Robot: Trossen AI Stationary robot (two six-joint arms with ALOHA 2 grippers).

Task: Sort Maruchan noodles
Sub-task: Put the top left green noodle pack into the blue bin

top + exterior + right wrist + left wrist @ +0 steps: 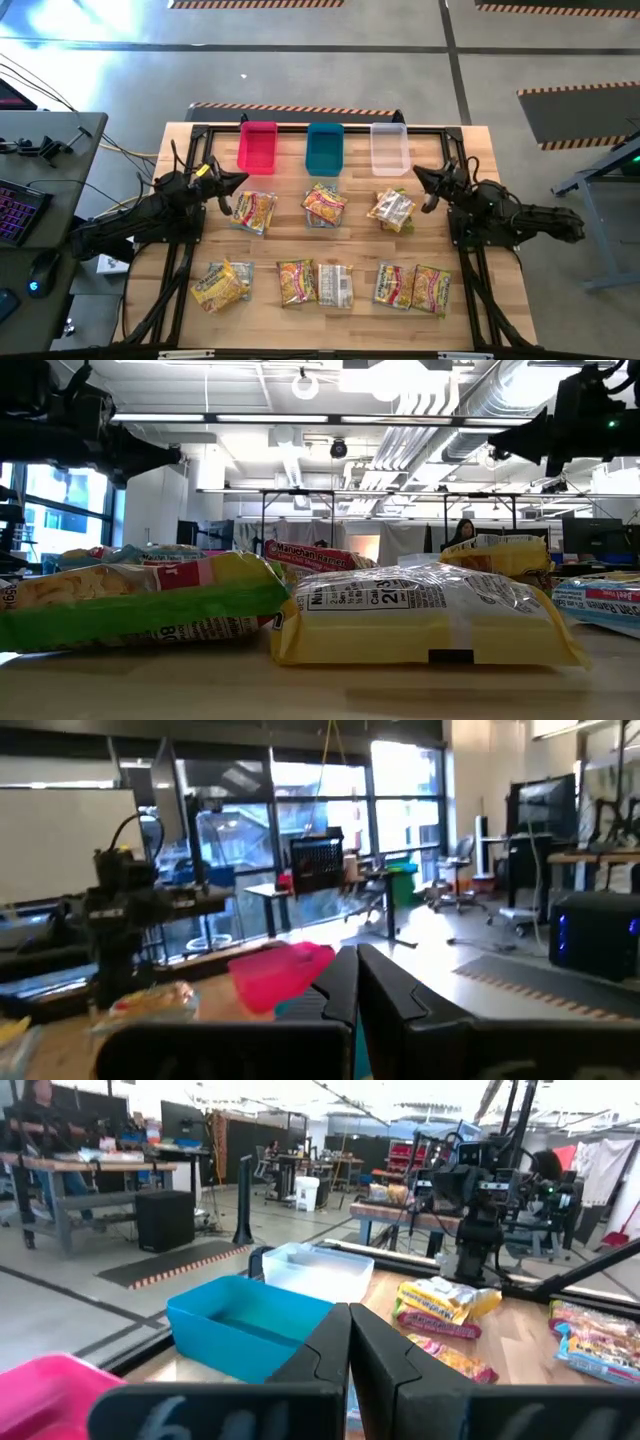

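Several Maruchan noodle packets lie flat on the wooden table (470,310): a far row with a yellow one (254,211), an orange-red one (325,205) and a yellow pair (391,210), and a near row (320,284). My left gripper (243,180) hovers shut at the table's left, near the pink bin (257,147); its shut fingers show in the left wrist view (350,1342). My right gripper (417,174) hovers shut at the right, near the clear bin (389,148); it shows shut in the right wrist view (357,978). Neither touches a packet.
The pink bin, a blue bin (325,148) and the clear bin stand in a row along the far edge. A black frame (300,128) borders the table. A desk with a keyboard (20,210) stands off the left side.
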